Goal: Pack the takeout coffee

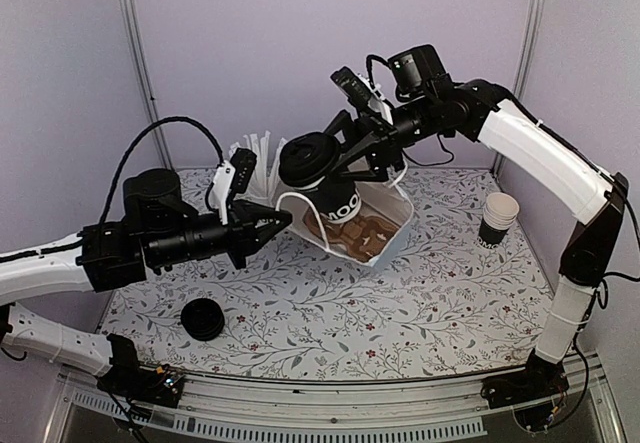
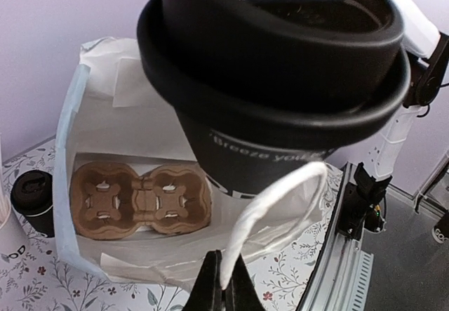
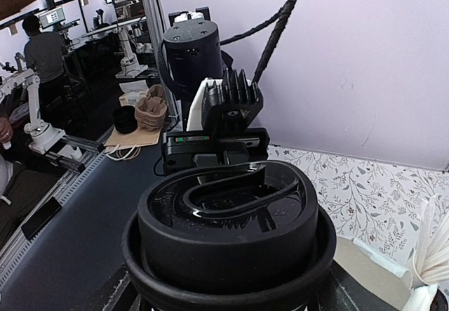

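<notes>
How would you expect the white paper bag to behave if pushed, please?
Probably floppy: the white paper bag has creased, sagging walls. Likely light and slidable: only a brown cardboard cup carrier lies inside. The left tool, shut on its handle, probably steadies it.

two black coffee cups (image 1: 338, 206) with lids, one white paper bag (image 1: 395, 241), one brown cup tray (image 1: 360, 233), one stack of cups (image 1: 498, 218) by the right edge of the table (image 1: 450, 308), one pile of lids (image 1: 203, 319) near its front edge
</notes>
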Robot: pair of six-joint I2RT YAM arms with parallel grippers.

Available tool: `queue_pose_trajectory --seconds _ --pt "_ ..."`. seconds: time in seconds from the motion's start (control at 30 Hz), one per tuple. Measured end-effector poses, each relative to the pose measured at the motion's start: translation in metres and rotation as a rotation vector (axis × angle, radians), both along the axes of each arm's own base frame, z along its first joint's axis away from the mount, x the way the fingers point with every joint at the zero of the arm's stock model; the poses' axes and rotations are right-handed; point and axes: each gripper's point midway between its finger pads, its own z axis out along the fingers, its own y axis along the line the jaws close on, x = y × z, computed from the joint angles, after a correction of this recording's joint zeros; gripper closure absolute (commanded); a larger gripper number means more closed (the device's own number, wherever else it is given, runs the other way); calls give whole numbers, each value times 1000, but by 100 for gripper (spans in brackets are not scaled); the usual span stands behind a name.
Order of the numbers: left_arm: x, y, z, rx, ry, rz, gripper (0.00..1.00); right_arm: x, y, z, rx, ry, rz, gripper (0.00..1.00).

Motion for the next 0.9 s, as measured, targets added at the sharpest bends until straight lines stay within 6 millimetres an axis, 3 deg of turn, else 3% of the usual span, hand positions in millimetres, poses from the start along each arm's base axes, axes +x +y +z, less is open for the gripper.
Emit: queue_pose_trajectory --seconds 0.03,0.07,0.1,0.17,0.37,0.6,0.9 --pt "0 0 2 -4 -2 -1 98 1 1 0 6 13 8 41" --pt "0 0 3 -7 -4 -1 85 3 2 -1 10 22 11 41" --pt "0 0 5 -10 -6 -1 63 4 3 -3 13 34 16 41" --pt "-1 0 12 -19 -13 -2 40 10 4 -10 8 69 17 41" --pt "-6 15 48 -71 -55 13 2 17 4 -28 -17 144 16 41" --pt "-2 28 89 -143 -74 71 0 19 7 -37 -23 181 14 41" --pt "26 -9 78 -67 62 117 0 18 8 -35 -13 202 22 40"
